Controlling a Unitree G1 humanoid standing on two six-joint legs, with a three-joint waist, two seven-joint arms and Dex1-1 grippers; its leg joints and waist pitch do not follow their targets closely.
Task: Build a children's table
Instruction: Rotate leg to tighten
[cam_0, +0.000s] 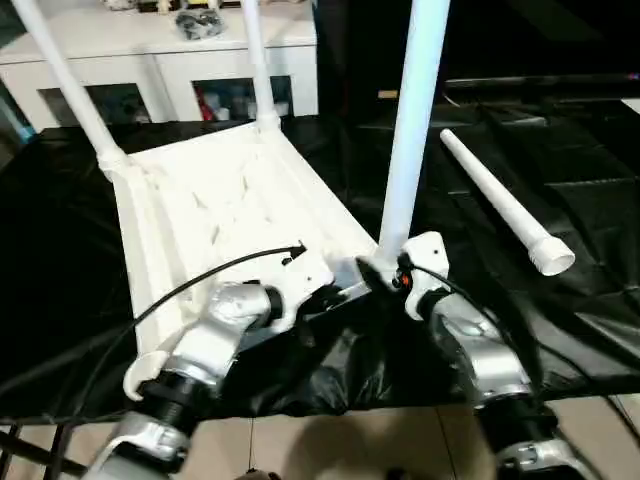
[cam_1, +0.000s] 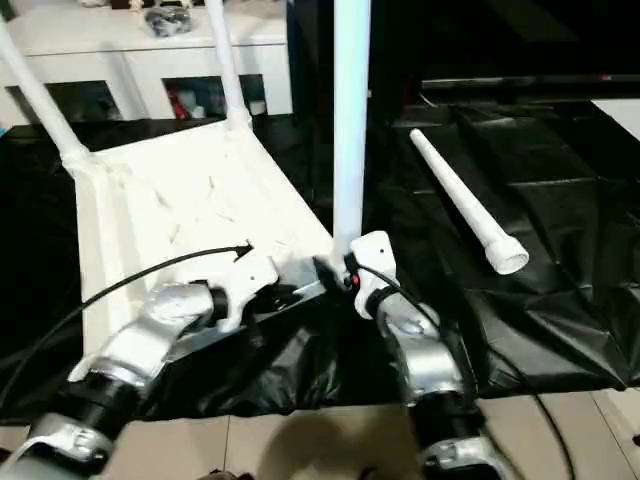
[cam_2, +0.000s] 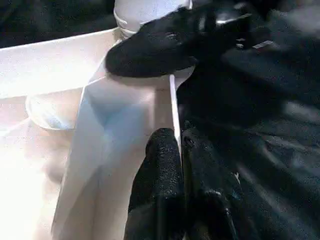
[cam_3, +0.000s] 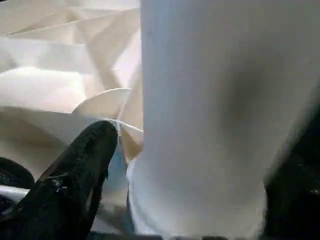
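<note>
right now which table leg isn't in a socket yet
The leg lying flat on the black sheet, right of the upturned tabletop. The other three stand upright in its corner sockets.

Left claw (cam_2: 181, 165) pinched shut on tabletop (cam_2: 60, 70) rim, right claw finger (cam_2: 165, 42) by leg (cam_2: 140, 10) base.

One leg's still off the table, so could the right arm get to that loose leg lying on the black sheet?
Probably yes. The loose leg lies in the open on the black sheet, on the right arm's side with nothing around it. The right gripper sits at the base of the near standing leg and would have to leave it.
</note>
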